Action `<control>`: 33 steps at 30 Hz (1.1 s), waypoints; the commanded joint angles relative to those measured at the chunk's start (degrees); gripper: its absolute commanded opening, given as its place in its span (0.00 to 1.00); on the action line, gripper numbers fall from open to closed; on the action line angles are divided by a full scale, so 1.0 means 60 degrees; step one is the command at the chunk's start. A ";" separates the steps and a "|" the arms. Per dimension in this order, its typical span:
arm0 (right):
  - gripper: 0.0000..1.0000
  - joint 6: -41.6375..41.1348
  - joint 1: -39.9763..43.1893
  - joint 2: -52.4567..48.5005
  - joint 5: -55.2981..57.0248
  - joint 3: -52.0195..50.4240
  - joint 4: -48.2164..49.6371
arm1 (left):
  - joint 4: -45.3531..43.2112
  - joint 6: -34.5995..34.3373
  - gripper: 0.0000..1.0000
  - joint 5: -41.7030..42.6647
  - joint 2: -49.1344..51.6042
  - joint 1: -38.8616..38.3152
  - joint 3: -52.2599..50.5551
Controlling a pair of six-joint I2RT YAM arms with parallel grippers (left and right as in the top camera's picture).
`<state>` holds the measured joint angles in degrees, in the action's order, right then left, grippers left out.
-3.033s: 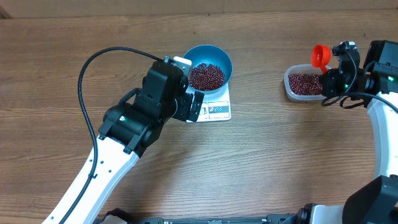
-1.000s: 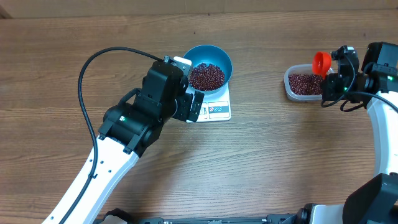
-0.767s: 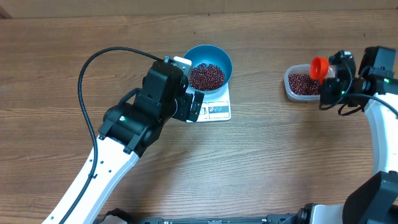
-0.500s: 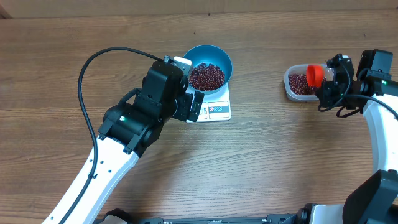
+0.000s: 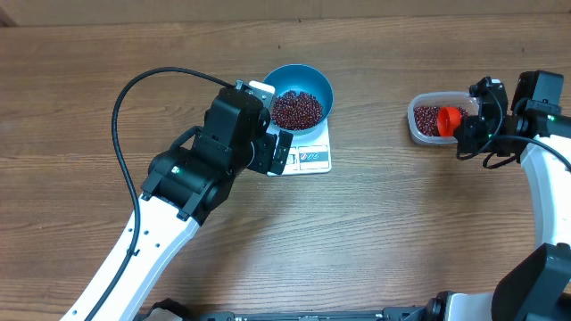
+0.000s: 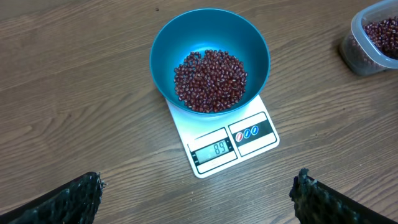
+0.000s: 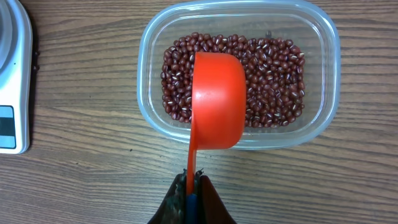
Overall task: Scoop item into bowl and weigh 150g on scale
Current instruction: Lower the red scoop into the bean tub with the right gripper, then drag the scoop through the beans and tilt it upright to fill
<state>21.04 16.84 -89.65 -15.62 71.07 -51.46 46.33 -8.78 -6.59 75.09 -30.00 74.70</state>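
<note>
Table: brown wood-grain top [image 5: 375, 232] under everything, with the scale as the fixed mark for all places below.
Left gripper: on the near side of the scale, above it and apart from it; left gripper [image 6: 198, 196] has its jaws spread wide and nothing between them. Only the two dark fingertips [image 6: 81, 194] show at the bottom corners of the wrist view.
Cable: black loop [image 5: 125, 107] arching off the left arm, to the left of the scale.
Scale: white and flat [image 6: 181, 119], lying on the table with its readout edge toward the left gripper.
Display: on the scale's near edge, reading 89 [image 6: 214, 149]; two blue-marked buttons [image 6: 252, 132] sit just beside it.
Bowl: blue and upright [image 6: 171, 37], standing on the scale's far part and overhanging its far edge.
Beans: a maroon heap [image 6: 210, 81] in the bowl's bottom, on the scale; more beans fill a tub well to the scale's right.
Right gripper: well to the right of the scale; right gripper [image 7: 191, 199] is clamped tight on the thin handle of an orange scoop.
Scoop: cup [image 7: 216, 99] held over the tub, its smooth outer side toward the wrist camera; whether it touches the beans cannot be told.
Tub: clear, rounded-rectangular [image 7: 329, 74], on the table well apart from the scale, with a layer of beans [image 7: 273, 68] across its floor.
</note>
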 commanded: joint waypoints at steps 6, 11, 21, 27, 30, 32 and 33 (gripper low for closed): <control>0.04 -0.0011 0.0036 -0.0022 0.0025 -0.0095 0.0233 | -0.0007 0.0175 1.00 0.0080 -0.0138 0.0015 0.0197; 0.04 -0.0007 0.0036 -0.0022 0.0033 -0.0095 0.0696 | -0.0007 0.0175 1.00 0.0080 -0.0138 0.0015 0.0197; 0.04 0.0007 0.0036 -0.0098 0.1038 -0.0095 0.1206 | -0.0007 0.0175 0.99 0.0080 -0.0138 0.0015 0.0197; 0.04 0.0029 0.0036 -0.0375 0.1104 -0.0095 0.1209 | -0.0007 0.0175 1.00 0.0080 -0.0138 0.0015 0.0197; 0.04 0.0025 0.0036 -0.0692 0.1096 -0.0095 0.1213 | -0.0007 0.0175 1.00 0.0080 -0.0138 0.0015 0.0197; 0.04 0.0025 0.0036 -0.0925 0.1096 -0.0095 0.1217 | -0.0007 0.0175 1.00 0.0080 -0.0138 0.0015 0.0197; 0.04 0.0025 0.0036 -0.1027 0.1096 -0.0095 0.1217 | -0.0007 0.0175 0.99 0.0080 -0.0138 0.0015 0.0197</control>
<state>21.06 16.84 -93.97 -9.61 71.07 -44.60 46.33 -8.78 -6.59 75.09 -29.98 74.70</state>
